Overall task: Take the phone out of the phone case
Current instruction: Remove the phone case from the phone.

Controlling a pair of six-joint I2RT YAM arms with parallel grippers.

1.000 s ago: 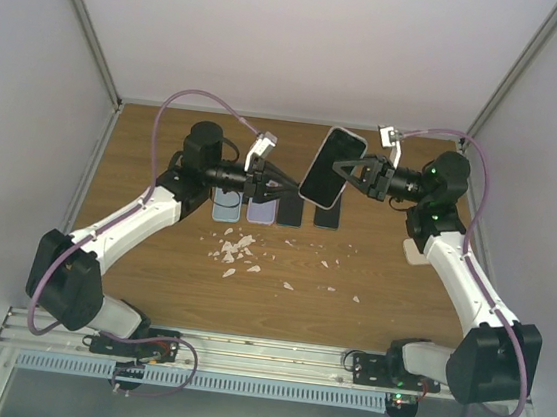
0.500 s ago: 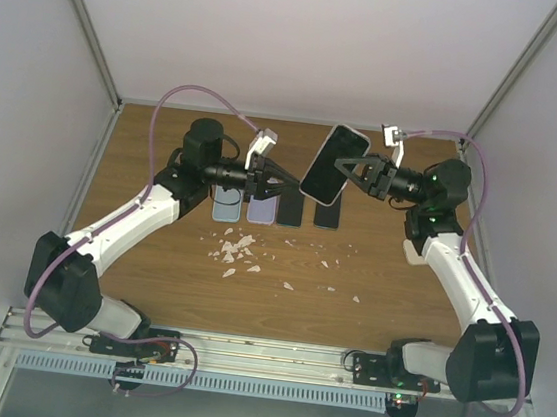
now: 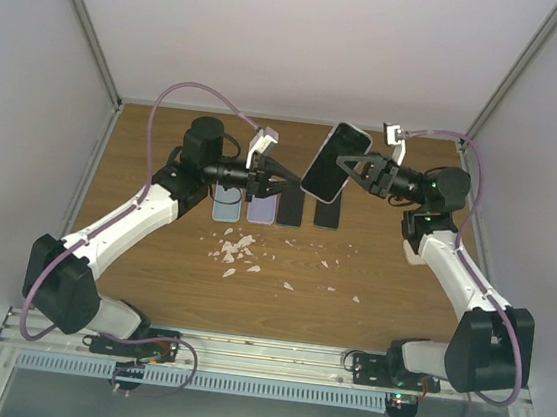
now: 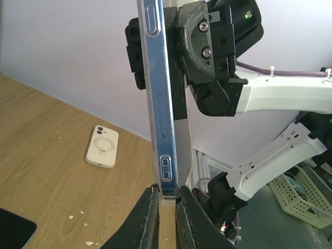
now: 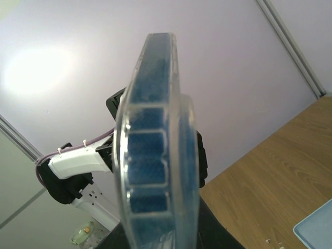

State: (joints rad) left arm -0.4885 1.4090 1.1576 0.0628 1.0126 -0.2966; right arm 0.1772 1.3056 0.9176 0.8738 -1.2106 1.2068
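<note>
Phone [image 3: 334, 163], enclosed in its clear phone case [image 5: 188, 155], held tilted in the air above the wooden surface [image 3: 151, 265], between the two arms. The right gripper [image 3: 343, 168] pinches the phone across its flat faces. The left gripper [image 4: 167, 191] is pressed onto the phone's lower end, one finger on each side. A row of other phones [image 3: 268, 210] lies on the surface beneath.

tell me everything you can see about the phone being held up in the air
The phone has a dark face, a shiny blue edge with side buttons, and a clear case around it. It hangs tilted above the table. The right gripper clamps its flat faces near the middle; the left gripper pinches its lower end.
</note>
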